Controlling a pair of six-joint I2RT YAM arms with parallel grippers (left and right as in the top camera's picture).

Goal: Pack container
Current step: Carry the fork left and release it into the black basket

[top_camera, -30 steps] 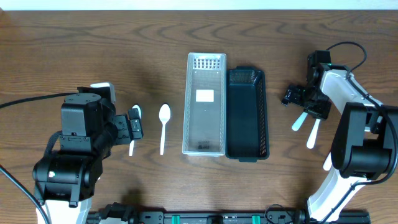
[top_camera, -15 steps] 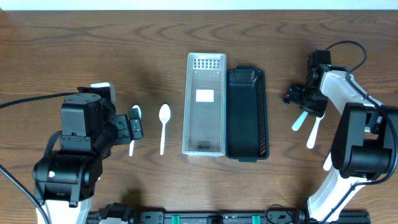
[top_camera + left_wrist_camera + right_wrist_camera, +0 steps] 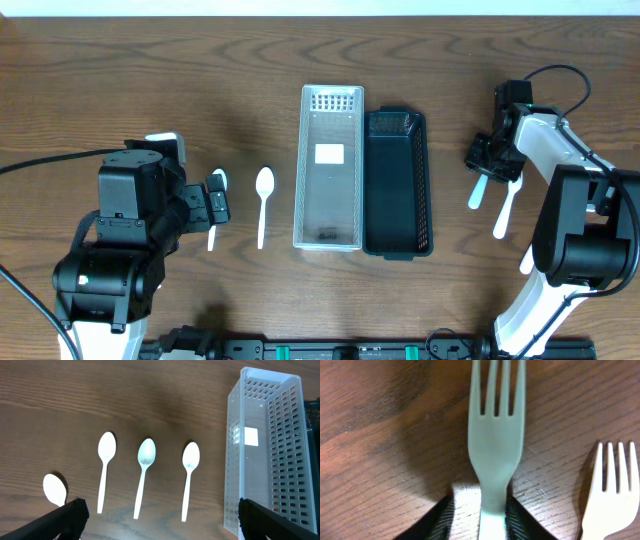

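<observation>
A clear plastic container and a black one lie side by side at the table's middle. White forks lie at the right. My right gripper is down over the nearest fork. In the right wrist view that fork has its handle between the jaws of my right gripper; one finger touches it and a strip of wood shows at the other. My left gripper is open above the white spoons, holding nothing.
A second fork lies beside the first, and a third shows by the right arm's base. Several spoons lie in a row left of the clear container, one spoon standing free.
My right gripper's jaws have narrowed from wide open to close around the fork's handle, and the fork shifted slightly. The left arm has not moved.
</observation>
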